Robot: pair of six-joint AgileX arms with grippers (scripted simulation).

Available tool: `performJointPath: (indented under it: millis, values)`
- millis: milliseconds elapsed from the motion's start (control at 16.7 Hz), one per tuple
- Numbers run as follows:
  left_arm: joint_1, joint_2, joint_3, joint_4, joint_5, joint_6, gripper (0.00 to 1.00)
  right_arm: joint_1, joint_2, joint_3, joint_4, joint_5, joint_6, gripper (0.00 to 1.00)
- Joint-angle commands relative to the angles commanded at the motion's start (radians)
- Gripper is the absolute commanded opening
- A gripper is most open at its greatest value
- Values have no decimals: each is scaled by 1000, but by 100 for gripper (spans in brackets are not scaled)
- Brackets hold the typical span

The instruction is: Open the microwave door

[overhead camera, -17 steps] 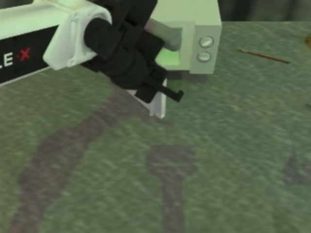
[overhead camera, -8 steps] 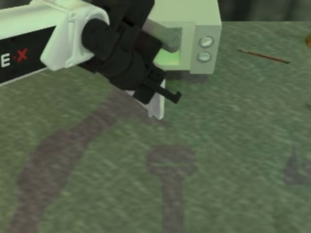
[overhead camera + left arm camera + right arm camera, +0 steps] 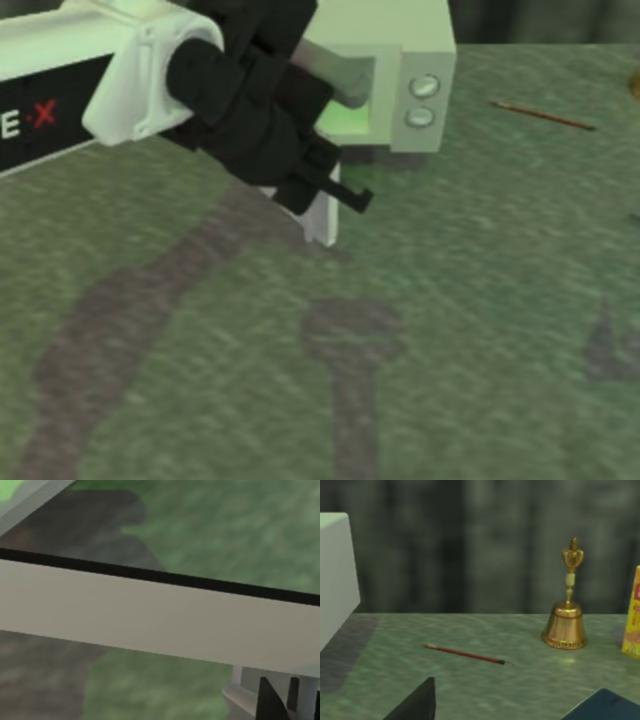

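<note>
The pale greenish-white microwave [image 3: 400, 40] stands at the table's far middle, with two silver knobs [image 3: 424, 87] on its front. The microwave door [image 3: 326, 222] is swung out toward the near side, and the lit green inside [image 3: 345, 120] shows. My left gripper [image 3: 340, 185] is shut on the door's free edge at the handle strip. In the left wrist view the door [image 3: 150, 615] runs across as a pale band with a black line, and my left gripper's dark fingertips [image 3: 272, 702] sit against the handle. My right gripper [image 3: 505, 707] is out of the top view and stands open, one dark finger [image 3: 417, 705] showing.
A thin red-brown pen [image 3: 540, 115] lies on the green table right of the microwave, also the pen [image 3: 465, 653] in the right wrist view. A gold bell [image 3: 566, 625] and a yellow box [image 3: 632, 615] stand beyond. A dark blue corner [image 3: 602, 707] shows close by.
My left gripper has shifted slightly left and nearer, and the door has swung a little wider with it. Over the last half second almost nothing moved.
</note>
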Motion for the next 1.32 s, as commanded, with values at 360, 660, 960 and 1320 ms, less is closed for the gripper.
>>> performJointPath:
  millis: [360,660,960,1320]
  values:
    - [0,0,0,0,0,0,0,0,0,0,0,0,0,100]
    - [-4,-1,-2,-1,8,-1,0,0,0,0,0,0,0,100]
    - [36,-43,-41,1,60,100,0,0,0,0,0,0,0,100]
    - [52,-53,-62,-6,81,142,0,0,0,0,0,0,0,100]
